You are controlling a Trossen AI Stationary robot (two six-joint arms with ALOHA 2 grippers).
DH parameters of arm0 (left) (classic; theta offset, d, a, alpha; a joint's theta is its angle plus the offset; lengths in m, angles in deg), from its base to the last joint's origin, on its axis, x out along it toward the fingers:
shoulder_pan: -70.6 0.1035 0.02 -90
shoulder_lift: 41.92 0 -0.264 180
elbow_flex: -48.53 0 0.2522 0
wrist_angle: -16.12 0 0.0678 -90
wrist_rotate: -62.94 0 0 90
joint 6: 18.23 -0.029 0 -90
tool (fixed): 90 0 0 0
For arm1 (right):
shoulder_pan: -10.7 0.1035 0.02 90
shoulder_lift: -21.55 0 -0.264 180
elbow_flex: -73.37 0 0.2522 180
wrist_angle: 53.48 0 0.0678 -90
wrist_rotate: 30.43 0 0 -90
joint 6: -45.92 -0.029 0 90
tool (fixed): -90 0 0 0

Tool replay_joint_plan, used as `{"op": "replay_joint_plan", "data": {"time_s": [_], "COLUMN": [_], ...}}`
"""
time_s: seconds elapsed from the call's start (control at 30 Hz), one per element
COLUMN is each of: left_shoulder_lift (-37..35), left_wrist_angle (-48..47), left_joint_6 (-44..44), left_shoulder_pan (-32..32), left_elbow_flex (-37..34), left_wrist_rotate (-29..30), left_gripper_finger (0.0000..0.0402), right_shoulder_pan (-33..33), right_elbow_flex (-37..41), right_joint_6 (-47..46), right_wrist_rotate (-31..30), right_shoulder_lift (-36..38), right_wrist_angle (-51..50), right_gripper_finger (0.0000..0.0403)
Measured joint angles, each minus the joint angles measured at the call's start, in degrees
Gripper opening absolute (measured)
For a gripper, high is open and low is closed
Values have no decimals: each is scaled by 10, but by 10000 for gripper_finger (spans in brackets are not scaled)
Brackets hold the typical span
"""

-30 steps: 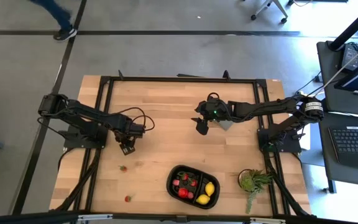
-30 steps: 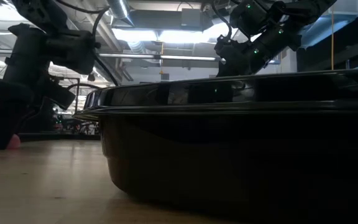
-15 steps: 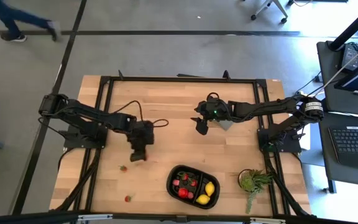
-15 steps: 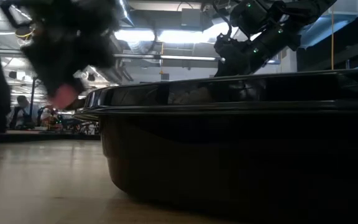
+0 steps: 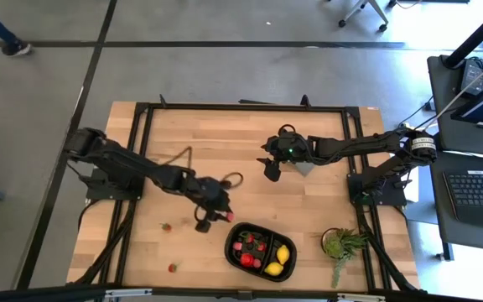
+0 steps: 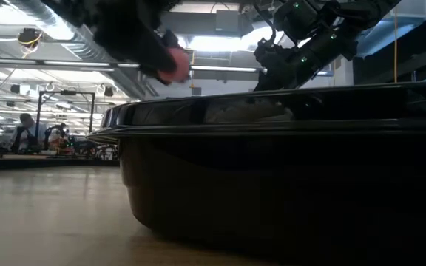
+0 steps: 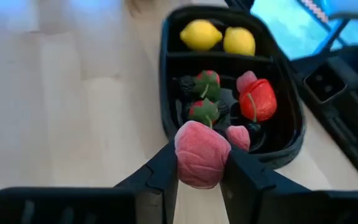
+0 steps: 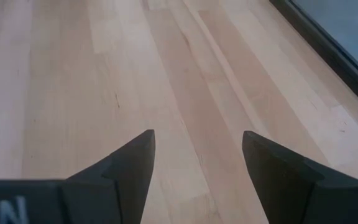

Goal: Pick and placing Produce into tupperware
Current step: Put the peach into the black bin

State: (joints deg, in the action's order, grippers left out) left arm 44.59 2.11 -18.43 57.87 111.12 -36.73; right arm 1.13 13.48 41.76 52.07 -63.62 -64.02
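Observation:
My left gripper (image 5: 215,216) hangs just left of the black tray (image 5: 235,237) and is shut on a pink-red fruit piece (image 7: 201,149), which also shows in the low view (image 6: 173,65). The tray (image 7: 166,74) holds two yellow lemons (image 7: 201,34), strawberries (image 7: 204,83) and a red piece (image 7: 258,99). Two loose strawberries (image 5: 166,226) (image 5: 173,268) lie on the wood to the tray's left. My right gripper (image 5: 272,170) waits open over the middle of the table, above bare wood (image 8: 194,124). My left gripper pinches the pink-red fruit piece at its two sides (image 7: 182,158) between the inner faces of its fingers (image 7: 164,171). The fruit bulges out past the fingertips. It is lifted clear of the table, near the tray's rim.
A grey block (image 5: 305,168) sits beside my right gripper. A green potted plant (image 5: 342,245) stands right of the tray near the table's near right corner. A black frame (image 5: 241,107) runs around the tabletop. Open wood lies between the two arms.
My left gripper has risen from the table's left middle with the pink-red fruit and swung right and toward the near edge, up to the tray's left rim. The fruit, earlier down on the wood, is now carried in the air. My right arm has kept still.

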Motion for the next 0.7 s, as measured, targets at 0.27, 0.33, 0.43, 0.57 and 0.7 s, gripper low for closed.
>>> {"op": "replay_joint_plan", "data": {"time_s": [0.27, 0.33, 0.43, 0.57, 0.7], "left_shoulder_lift": [154, 180, 203, 208, 203], "left_wrist_angle": [-1, -8, -8, -7, -14], "left_joint_6": [-20, -20, -20, -19, -19], "left_shoulder_pan": [-41, -47, -49, -47, -45], "left_elbow_flex": [92, 111, 131, 136, 136], "left_wrist_rotate": [-11, -14, -14, -13, -14], "left_gripper_finger": [82, 84, 100, 123, 139], "right_shoulder_pan": [0, 0, 0, 0, 0], "right_elbow_flex": [0, 0, 0, 0, 0], "right_joint_6": [-2, -2, -3, -3, -3], "right_wrist_rotate": [0, 0, 0, 0, 0], "right_shoulder_lift": [0, 0, 0, 0, 0], "right_wrist_angle": [0, -1, -2, -6, -11], "right_gripper_finger": [243, 243, 243, 243, 243]}}
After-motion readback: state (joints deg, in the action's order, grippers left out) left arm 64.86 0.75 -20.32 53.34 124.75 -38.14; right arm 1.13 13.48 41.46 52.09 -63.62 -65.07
